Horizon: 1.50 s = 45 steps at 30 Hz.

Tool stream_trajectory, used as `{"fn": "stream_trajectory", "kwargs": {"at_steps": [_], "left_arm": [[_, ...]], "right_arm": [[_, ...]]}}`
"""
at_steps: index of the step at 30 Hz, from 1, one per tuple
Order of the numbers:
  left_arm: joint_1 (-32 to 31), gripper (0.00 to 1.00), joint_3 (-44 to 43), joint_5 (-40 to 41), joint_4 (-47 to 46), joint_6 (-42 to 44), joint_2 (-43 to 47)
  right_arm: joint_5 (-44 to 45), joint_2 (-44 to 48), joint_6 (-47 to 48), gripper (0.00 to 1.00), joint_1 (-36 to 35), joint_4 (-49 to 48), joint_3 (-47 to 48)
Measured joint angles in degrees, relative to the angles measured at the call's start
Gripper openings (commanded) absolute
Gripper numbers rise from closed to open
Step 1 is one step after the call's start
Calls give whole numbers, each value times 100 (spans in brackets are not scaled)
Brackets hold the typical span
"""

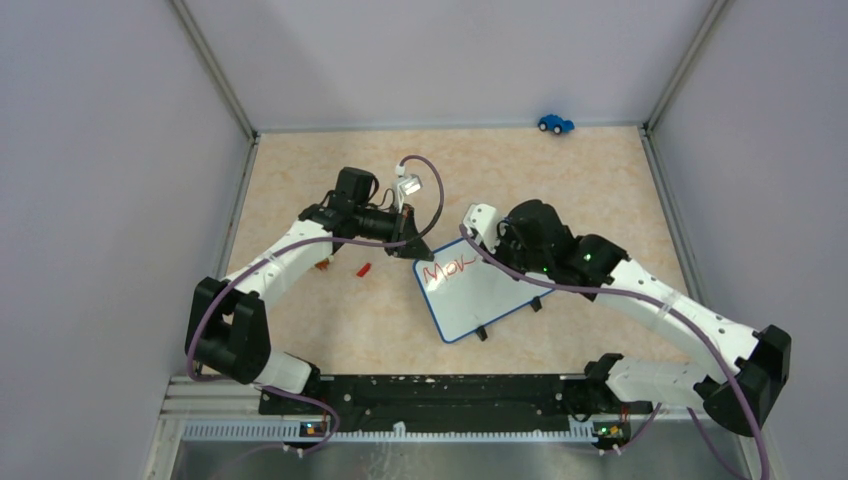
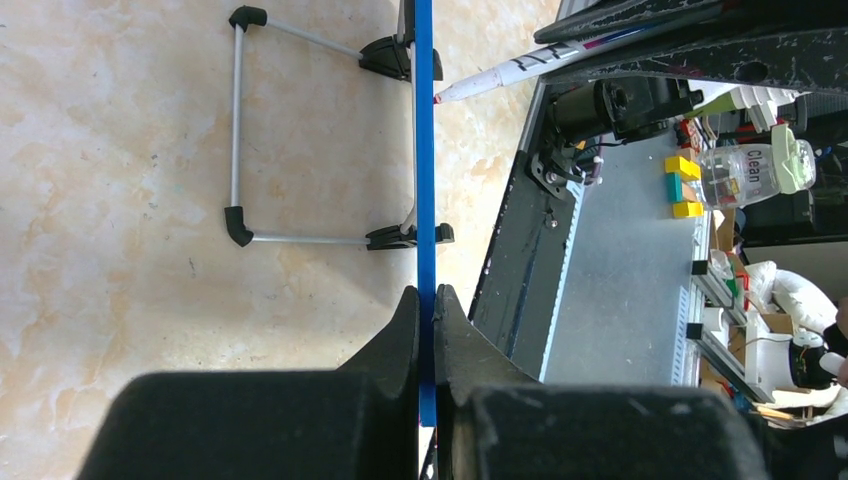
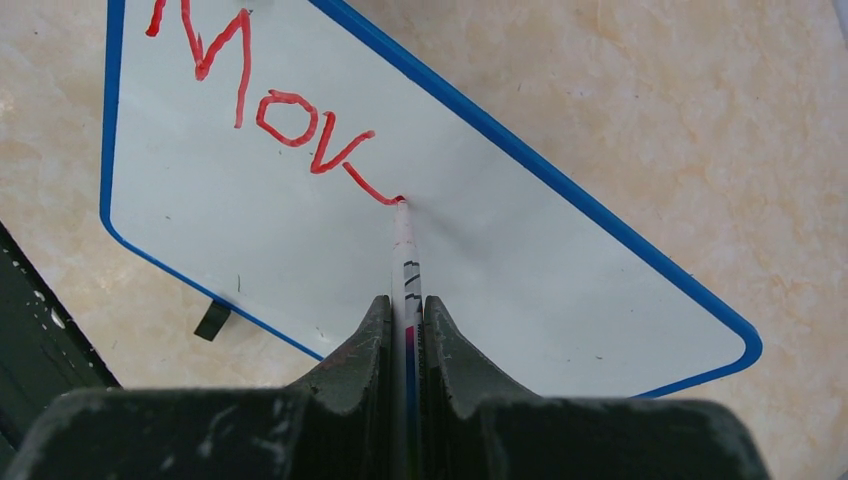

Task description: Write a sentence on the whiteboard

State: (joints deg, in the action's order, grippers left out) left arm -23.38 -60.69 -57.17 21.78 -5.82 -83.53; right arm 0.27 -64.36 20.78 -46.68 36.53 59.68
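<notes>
At table centre, the whiteboard (image 1: 480, 295) sat between both arms. The left gripper (image 2: 426, 295) was clamped tight on its blue rim, with the board seen edge-on. The right gripper (image 3: 407, 305) was closed on a marker (image 3: 405, 250), whose tip touched the board face at the tail of the sentence (image 3: 290, 120), which read "Mov". Only the left wrist view showed the wire stand (image 2: 238, 120) behind the board. Only the right wrist view showed the red strokes clearly. The top view alone showed a blue toy car (image 1: 555, 123) by the far wall.

We are seeing a smooth, glossy whiteboard (image 3: 250, 250) with a blue plastic rim (image 2: 425, 150). Its stand (image 2: 237, 120) is looking like shiny metal wire.
</notes>
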Motion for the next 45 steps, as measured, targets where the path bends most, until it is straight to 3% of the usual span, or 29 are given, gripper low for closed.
{"fn": "stream_trajectory", "kwargs": {"at_steps": [45], "left_arm": [[0,0,4,-17,4,4,0]], "right_arm": [[-509,-199,24,0,-9,166,28]]}}
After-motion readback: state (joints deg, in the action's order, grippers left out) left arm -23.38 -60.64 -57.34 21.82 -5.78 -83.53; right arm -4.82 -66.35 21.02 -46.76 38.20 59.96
